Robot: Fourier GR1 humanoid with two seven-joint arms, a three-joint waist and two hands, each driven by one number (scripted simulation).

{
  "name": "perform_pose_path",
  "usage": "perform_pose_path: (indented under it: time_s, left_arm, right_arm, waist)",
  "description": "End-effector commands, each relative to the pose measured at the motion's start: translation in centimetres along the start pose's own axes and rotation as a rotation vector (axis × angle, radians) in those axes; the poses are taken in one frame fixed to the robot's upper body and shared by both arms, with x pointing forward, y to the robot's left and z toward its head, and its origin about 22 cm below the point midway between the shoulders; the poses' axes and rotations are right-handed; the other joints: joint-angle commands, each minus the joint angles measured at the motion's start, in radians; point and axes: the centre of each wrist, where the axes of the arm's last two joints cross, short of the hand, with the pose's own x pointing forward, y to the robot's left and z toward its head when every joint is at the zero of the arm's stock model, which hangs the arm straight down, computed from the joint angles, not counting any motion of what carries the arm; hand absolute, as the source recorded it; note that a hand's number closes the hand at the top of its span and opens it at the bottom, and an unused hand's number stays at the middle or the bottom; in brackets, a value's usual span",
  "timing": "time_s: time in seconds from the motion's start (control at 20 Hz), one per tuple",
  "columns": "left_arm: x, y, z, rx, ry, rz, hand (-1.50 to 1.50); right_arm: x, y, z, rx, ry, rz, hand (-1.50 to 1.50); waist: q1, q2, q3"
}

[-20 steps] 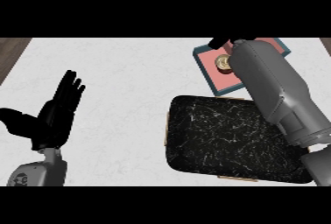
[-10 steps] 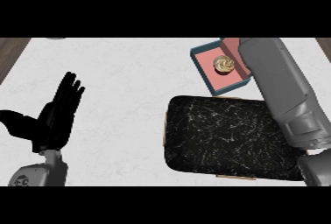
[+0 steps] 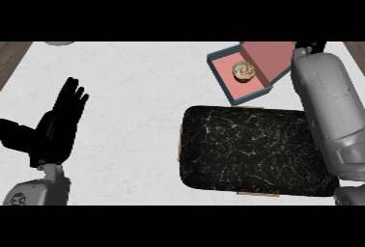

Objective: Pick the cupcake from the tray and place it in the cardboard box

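The cupcake (image 3: 245, 71), tan with a swirled top, sits inside the cardboard box (image 3: 230, 85), which has a pink inside and dark teal walls, at the counter's far right. Nothing touches the cupcake. The black marbled tray (image 3: 253, 149) lies just in front of the box and holds nothing. My right forearm (image 3: 327, 111) runs up the view's right side, beside the box and over the tray's right edge. Only a black bit of my right hand (image 3: 311, 47) shows at the top edge, right of the box. My left hand (image 3: 57, 130) rests open at the left, fingers up.
A grey rounded object (image 3: 57, 43) peeks in at the top left. Brown floor shows past the white counter's corner (image 3: 10, 55) at the upper left. White counter top stretches between my left hand and the tray.
My right arm has swung to the right, away from above the box. The cupcake, partly covered by the forearm earlier, now lies uncovered in the box. The left hand has not moved.
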Motion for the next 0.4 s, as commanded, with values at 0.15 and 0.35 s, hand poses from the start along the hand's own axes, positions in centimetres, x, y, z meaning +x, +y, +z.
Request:
perform_pose_path:
  time_s: [0.15,0.35]
  left_arm:
    - [0.3,0.4,1.5,0.007,0.016,-0.004,0.00]
    - [-0.2,0.1,1.6,0.006,0.016,-0.008,0.00]
  right_arm:
    - [-2.4,-4.5,-0.2,-0.054,-0.009,-0.049,-1.50]
    - [-5.2,-7.0,1.7,-0.042,-0.017,-0.056,-1.50]
  waist:
    - [0.001,-0.002,-0.001]
    - [-0.004,-0.003,-0.001]
